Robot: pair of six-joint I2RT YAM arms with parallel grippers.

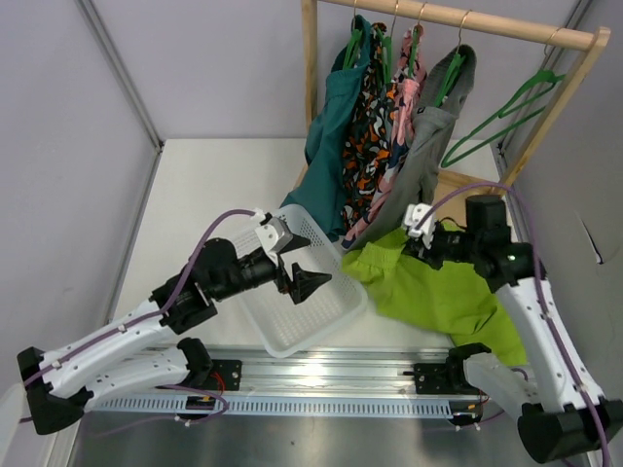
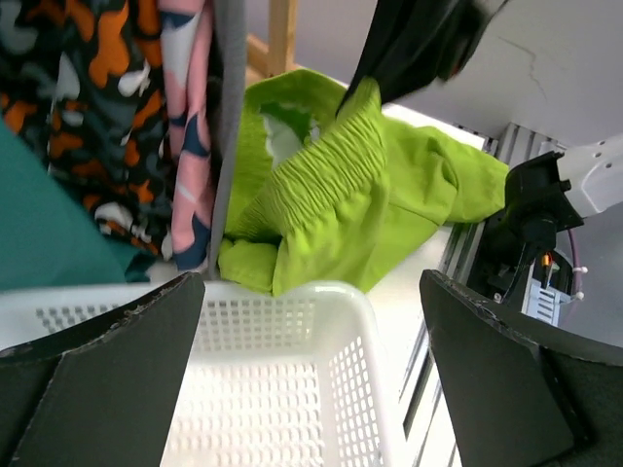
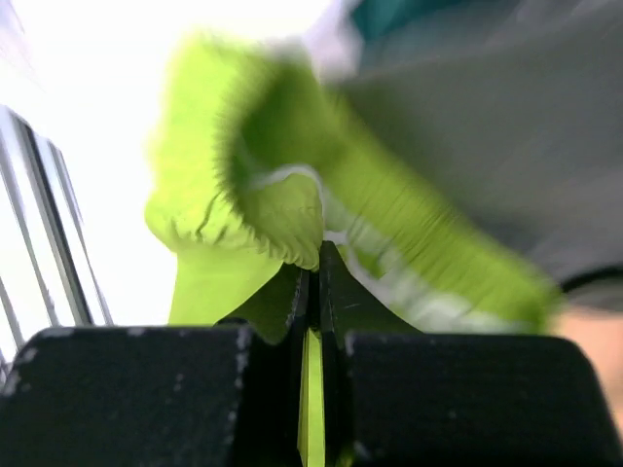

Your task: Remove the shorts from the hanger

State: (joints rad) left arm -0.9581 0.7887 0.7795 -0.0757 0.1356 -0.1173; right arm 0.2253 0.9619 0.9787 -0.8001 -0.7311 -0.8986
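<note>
I see the lime shorts (image 1: 438, 292) hanging from my right gripper above the table (image 1: 214, 185), at about 4 o'clock from the middle of the overhead view, with their lower edge trailing toward the right arm's base. Their gathered waistband sits at their 11 o'clock corner, and that is where my right gripper (image 1: 421, 233) has them. On the right wrist camera the shorts (image 3: 253, 195) are blurred, but the right gripper (image 3: 313, 263) has its jaws pressed almost together with a thin fold of green cloth pinched between them.

At 9 o'clock from the shorts, touching their edge, is the white basket (image 1: 321, 321). My left gripper (image 1: 302, 282) hangs over it with its jaws spread wide and nothing between them. Its own camera looks across the basket rim (image 2: 292, 292) to the shorts (image 2: 360, 185) just beyond.

At 12 o'clock stands the wooden rack (image 1: 467, 19). It carries a teal garment (image 1: 331, 146), a patterned one (image 1: 365, 136), a pink one (image 1: 401, 126) and a grey one (image 1: 428, 146). A bare green hanger (image 1: 496, 122) hangs at the rail's 3 o'clock end.
</note>
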